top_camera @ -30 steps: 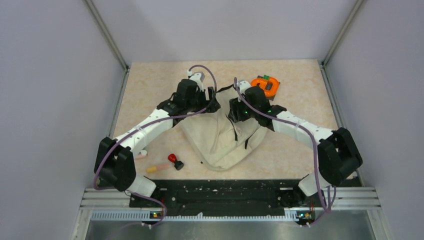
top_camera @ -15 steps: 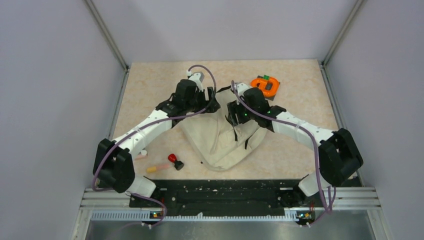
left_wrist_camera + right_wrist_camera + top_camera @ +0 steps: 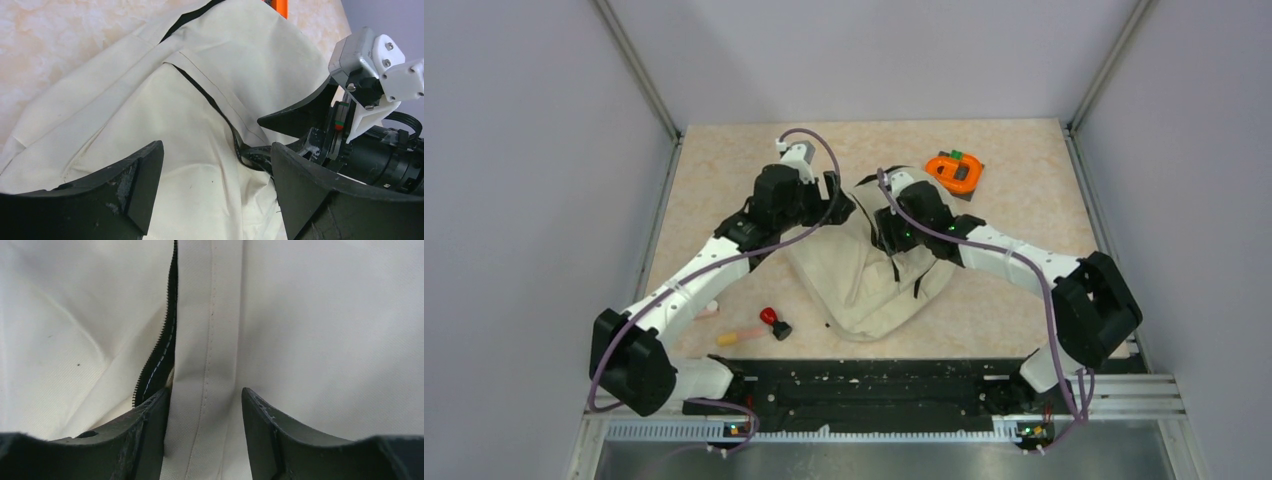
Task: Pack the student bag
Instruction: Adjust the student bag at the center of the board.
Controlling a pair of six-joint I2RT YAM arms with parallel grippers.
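Observation:
The student bag [image 3: 864, 290] is a cream fabric backpack with black straps, lying crumpled in the middle of the table. My left gripper [image 3: 842, 203] is at its upper left edge. In the left wrist view it [image 3: 216, 147] is open wide just above the cream cloth [image 3: 200, 95], holding nothing. My right gripper [image 3: 886, 226] is at the bag's top centre. In the right wrist view it [image 3: 205, 390] is open, its fingers straddling a cream fabric band [image 3: 210, 340] beside the black zipper [image 3: 159, 360]. The right arm's wrist [image 3: 370, 145] shows close by in the left wrist view.
An orange and black object [image 3: 954, 171] lies at the back right of the bag. A red and black item [image 3: 774, 322] and a yellow-pink marker [image 3: 738, 335] lie at the front left. Grey walls enclose the table.
My left arm has swung left and back, its gripper drawing a little away from the right one. My right gripper has come down slightly over the bag's top.

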